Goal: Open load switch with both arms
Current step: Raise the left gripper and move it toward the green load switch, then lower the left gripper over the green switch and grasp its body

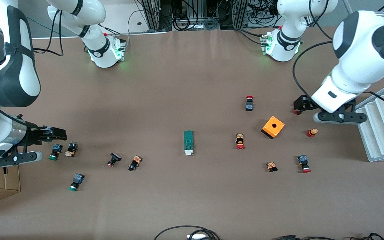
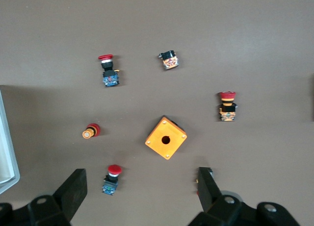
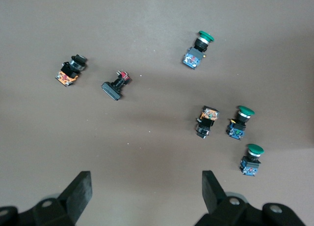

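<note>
The load switch, a narrow green block with a white end, lies flat near the middle of the table, white end nearer the front camera. Neither wrist view shows it. My left gripper hangs open over the table beside the orange box, holding nothing. A red-capped push button lies on the table below the gap between its fingers. My right gripper is open and empty over bare table next to the green-capped push buttons, well away from the switch.
Red-capped push buttons are scattered round the orange box toward the left arm's end. Green-capped and black ones lie toward the right arm's end. A white stepped tray stands at the left arm's end of the table. Cables lie at the near edge.
</note>
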Action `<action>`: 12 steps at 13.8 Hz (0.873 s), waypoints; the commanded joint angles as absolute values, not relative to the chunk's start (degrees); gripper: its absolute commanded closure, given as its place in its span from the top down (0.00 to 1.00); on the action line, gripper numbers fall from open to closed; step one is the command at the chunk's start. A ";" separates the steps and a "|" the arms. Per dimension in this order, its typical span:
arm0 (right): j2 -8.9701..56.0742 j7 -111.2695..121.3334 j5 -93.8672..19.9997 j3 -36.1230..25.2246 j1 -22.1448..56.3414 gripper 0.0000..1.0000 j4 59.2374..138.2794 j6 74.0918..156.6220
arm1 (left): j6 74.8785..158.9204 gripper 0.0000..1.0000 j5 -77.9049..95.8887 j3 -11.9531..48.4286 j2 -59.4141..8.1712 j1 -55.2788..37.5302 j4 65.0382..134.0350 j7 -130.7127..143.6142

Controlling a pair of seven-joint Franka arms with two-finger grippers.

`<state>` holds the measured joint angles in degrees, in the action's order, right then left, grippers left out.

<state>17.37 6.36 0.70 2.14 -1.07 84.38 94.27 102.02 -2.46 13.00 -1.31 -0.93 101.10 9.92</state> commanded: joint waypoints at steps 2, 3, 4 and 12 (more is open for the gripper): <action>17.57 5.81 2.11 1.93 0.00 1.00 84.46 94.92 | 101.16 1.00 -1.93 17.04 -1.32 -0.79 99.93 17.64; 17.84 5.19 2.28 1.93 0.17 1.00 84.29 94.92 | 101.34 1.00 -1.93 18.88 -1.32 -0.79 99.93 20.54; 17.84 3.88 2.29 2.02 0.61 1.00 84.20 94.92 | 101.69 1.00 -2.19 20.55 -1.49 -0.79 99.93 23.52; 18.19 3.16 2.99 1.93 2.02 1.00 83.94 95.80 | 110.55 1.00 -6.83 33.91 -5.53 -1.40 99.84 47.26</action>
<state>17.64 3.57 1.55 2.17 1.61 84.38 94.81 108.52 -3.55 31.25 -3.33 -1.17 100.93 42.35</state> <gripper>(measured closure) 0.000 0.000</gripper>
